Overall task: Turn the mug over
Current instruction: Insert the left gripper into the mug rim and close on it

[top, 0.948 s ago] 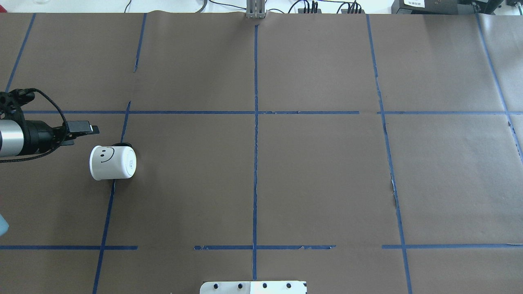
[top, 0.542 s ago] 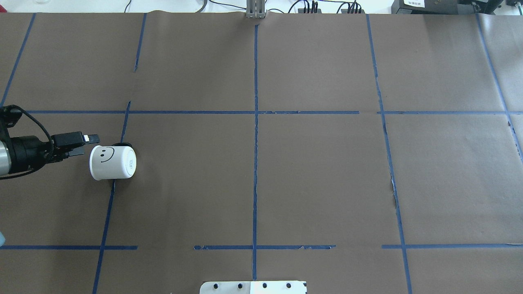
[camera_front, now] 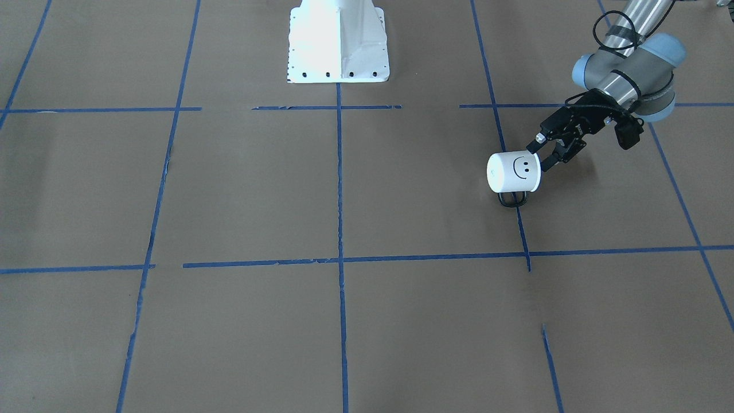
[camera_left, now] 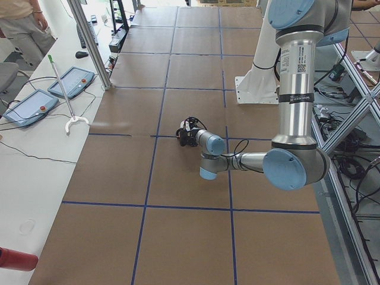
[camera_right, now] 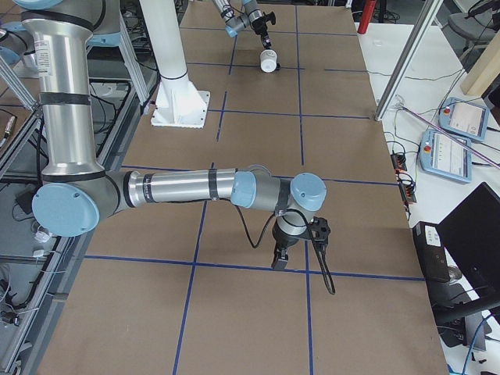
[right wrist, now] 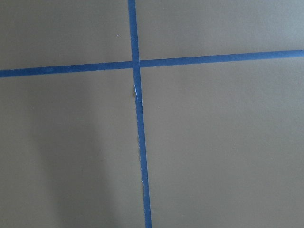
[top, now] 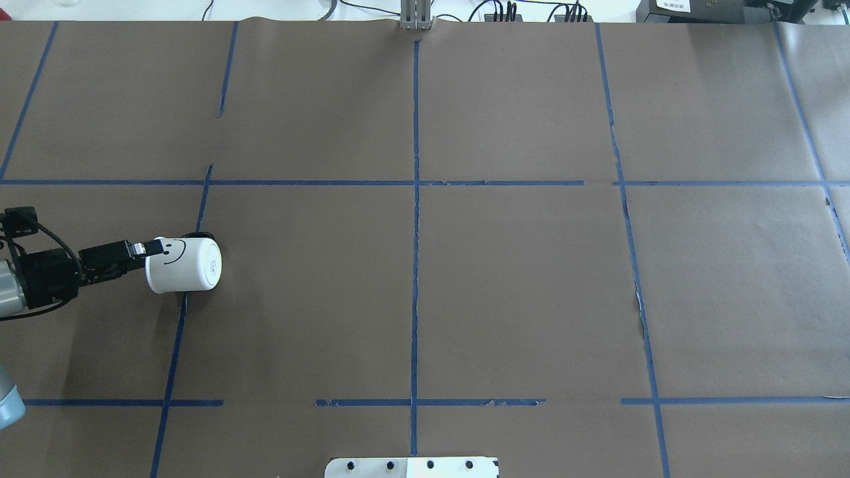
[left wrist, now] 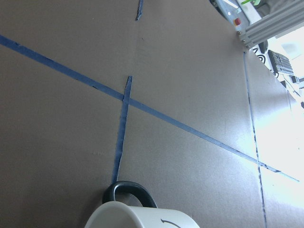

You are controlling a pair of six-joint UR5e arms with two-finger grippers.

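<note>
The mug [top: 186, 265] is white with a black smiley face. It lies on its side at the table's left, its flat bottom pointing toward the table's middle and its black handle [camera_front: 512, 199] against the table on the far side. My left gripper [top: 151, 252] is open at the mug's left end, one finger over the upper wall near the rim. The front-facing view shows the mug [camera_front: 514, 171] and the spread fingers of the left gripper [camera_front: 543, 151]. The left wrist view shows the mug's rim, handle and part of its side. My right gripper [camera_right: 280, 262] hovers low over the table far to the right; I cannot tell whether it is open or shut.
Brown paper with a blue tape grid [top: 415, 265] covers the table. The robot's white base plate [top: 412, 467] sits at the near edge. Control pendants [camera_left: 71, 80] and a person stand beyond the table's far side.
My left gripper has moved nearer and to the right, from beside the mug to its open end, with one fingertip now over the rim. The mug has not moved.
</note>
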